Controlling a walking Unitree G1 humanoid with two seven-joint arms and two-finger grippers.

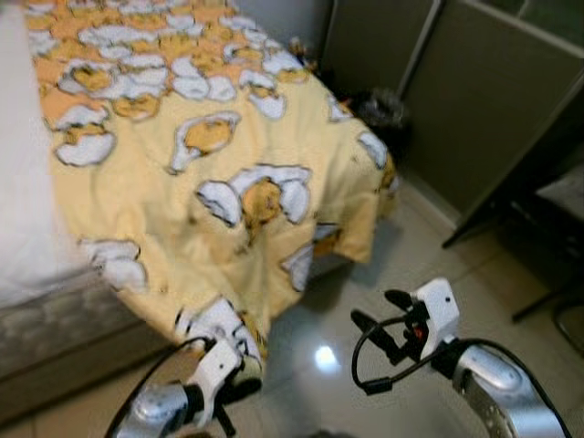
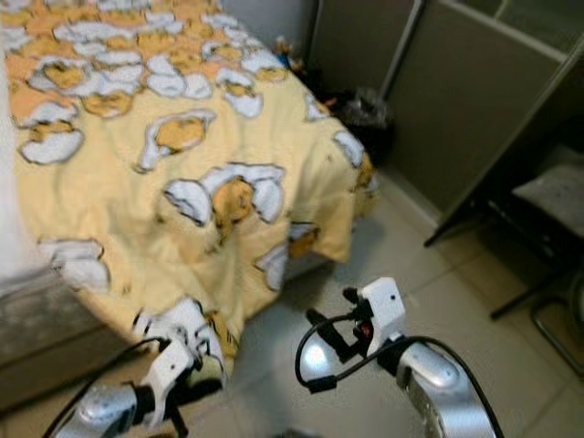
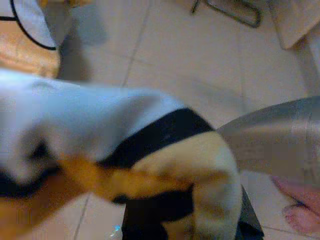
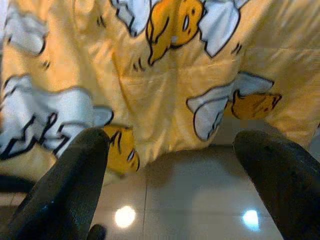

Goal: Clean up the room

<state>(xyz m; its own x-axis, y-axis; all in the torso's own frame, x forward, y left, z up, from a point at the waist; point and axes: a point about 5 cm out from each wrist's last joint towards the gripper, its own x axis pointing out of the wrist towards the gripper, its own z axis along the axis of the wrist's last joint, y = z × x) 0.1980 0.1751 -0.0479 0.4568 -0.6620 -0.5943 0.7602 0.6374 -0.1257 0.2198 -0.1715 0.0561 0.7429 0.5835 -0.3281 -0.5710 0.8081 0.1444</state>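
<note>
A yellow blanket printed with white and orange egg cartoons covers the bed and hangs over its foot end towards the tiled floor. My left gripper is low at the blanket's hanging corner. That cloth is bunched over its fingers, as the left wrist view shows, so it looks shut on the blanket. My right gripper hovers open over the floor, a short way right of the hanging edge. Between its black fingers I see the blanket's drape and bare tile.
A white mattress side shows at the left. A dark bin bag sits by the bed's far corner, before grey panel doors. Black chair legs stand at the right. A person's toes are close to my left arm.
</note>
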